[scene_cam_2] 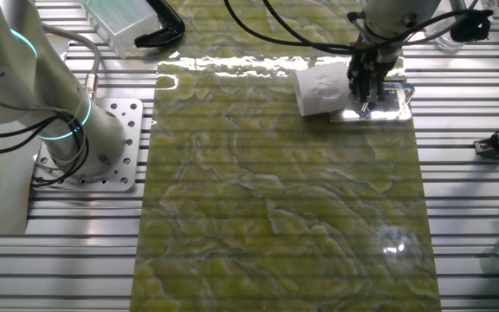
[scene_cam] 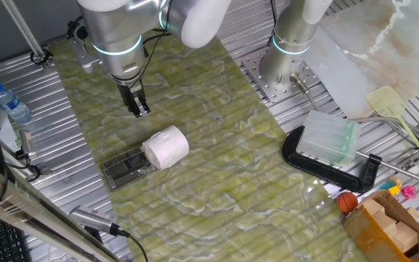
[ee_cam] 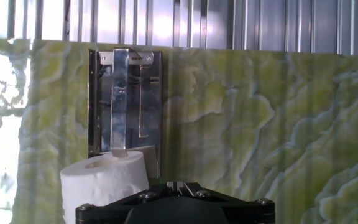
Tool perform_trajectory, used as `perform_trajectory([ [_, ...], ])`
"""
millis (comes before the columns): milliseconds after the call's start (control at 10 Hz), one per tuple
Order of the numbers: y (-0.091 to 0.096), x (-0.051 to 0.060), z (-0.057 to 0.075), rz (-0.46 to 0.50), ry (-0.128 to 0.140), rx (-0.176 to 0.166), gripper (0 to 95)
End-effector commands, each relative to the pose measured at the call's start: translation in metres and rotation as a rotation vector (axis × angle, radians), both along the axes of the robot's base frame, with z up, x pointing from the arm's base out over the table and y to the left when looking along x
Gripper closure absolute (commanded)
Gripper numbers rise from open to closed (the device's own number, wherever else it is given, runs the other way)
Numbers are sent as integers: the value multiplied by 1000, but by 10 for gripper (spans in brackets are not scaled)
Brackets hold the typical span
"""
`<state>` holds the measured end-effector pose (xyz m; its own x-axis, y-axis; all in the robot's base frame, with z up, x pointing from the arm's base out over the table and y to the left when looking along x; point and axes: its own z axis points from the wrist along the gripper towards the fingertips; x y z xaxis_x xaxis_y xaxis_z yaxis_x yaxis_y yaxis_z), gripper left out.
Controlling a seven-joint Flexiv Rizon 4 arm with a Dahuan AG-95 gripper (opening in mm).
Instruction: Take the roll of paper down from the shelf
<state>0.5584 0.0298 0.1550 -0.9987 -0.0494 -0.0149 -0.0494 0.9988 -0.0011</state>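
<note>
While roll of paper (scene_cam: 167, 147) rests on shelf (scene_cam: 122, 169), pincer (scene_cam: 138, 109) hovers apart, shut, empty.

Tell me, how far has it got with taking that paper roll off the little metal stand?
Nothing looks done yet. The roll of paper sits at one end of the shelf, seemingly partly over its edge. The pincer hangs above the green mat, apart from the roll and holding nothing. Reaching, gripping, lifting off and setting down all remain.
</note>
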Motion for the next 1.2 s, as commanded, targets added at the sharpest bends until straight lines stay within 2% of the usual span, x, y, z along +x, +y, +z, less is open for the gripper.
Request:
perform_trajectory([
  [100,0,3,0,-47,3,3,950],
  [900,1,3,0,-41,3,6,950],
  [1200,1,3,0,-4,8,1,950],
])
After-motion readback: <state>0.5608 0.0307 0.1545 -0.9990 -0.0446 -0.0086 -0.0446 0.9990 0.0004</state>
